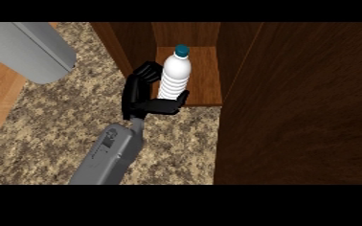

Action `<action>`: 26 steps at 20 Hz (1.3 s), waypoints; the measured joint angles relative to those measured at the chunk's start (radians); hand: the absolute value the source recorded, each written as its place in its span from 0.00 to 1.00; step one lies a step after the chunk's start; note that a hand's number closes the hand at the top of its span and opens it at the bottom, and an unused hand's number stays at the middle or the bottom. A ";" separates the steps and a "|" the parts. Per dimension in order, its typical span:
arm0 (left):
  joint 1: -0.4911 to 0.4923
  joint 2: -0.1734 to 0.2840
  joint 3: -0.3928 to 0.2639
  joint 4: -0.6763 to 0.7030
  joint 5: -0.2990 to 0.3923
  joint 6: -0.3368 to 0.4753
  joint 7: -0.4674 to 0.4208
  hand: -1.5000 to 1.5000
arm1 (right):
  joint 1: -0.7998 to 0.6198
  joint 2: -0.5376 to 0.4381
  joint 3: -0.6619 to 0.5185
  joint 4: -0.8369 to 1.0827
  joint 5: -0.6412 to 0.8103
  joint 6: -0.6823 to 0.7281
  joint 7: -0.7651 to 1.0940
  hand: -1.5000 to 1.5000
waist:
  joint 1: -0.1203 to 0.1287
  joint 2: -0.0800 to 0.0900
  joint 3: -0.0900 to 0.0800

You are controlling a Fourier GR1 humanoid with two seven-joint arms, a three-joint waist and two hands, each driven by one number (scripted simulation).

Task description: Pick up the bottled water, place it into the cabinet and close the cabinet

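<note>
One hand [145, 93] shows on my feed, fingers and thumb curled round the bottled water [175, 75]. I see the bottle upright at the open cabinet [205, 84] mouth, over its shelf's near-left part, above the speckled counter [56, 119].

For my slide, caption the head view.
Black hand holds white teal-capped water bottle upright at open dark wooden cabinet.

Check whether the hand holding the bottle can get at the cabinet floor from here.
Probably yes: the hand holds the bottled water upright at the cabinet's open front, with nothing between it and the wooden floor inside.
</note>
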 measured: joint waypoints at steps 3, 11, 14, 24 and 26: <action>-0.010 0.000 -0.013 0.013 -0.024 0.075 0.003 1.00 | -0.018 0.002 0.001 0.002 -0.001 -0.002 0.012 0.00 | -0.006 -0.002 0.001; -0.033 0.008 -0.051 0.035 -0.100 0.247 0.062 1.00 | -0.027 -0.003 0.006 0.019 -0.010 0.016 -0.001 0.00 | -0.026 -0.004 0.005; -0.045 0.020 -0.071 0.051 -0.134 0.300 0.081 1.00 | -0.023 -0.001 0.014 0.031 -0.007 0.019 -0.008 0.00 | -0.033 -0.003 0.006; -0.068 0.050 -0.131 0.102 -0.209 0.415 0.088 1.00 | -0.034 0.001 0.032 0.050 0.003 0.025 -0.016 0.00 | -0.051 -0.003 0.010; -0.073 0.061 -0.152 0.116 -0.233 0.440 0.091 1.00 | -0.038 -0.003 0.029 0.048 -0.002 0.031 -0.015 0.00 | -0.055 -0.002 0.011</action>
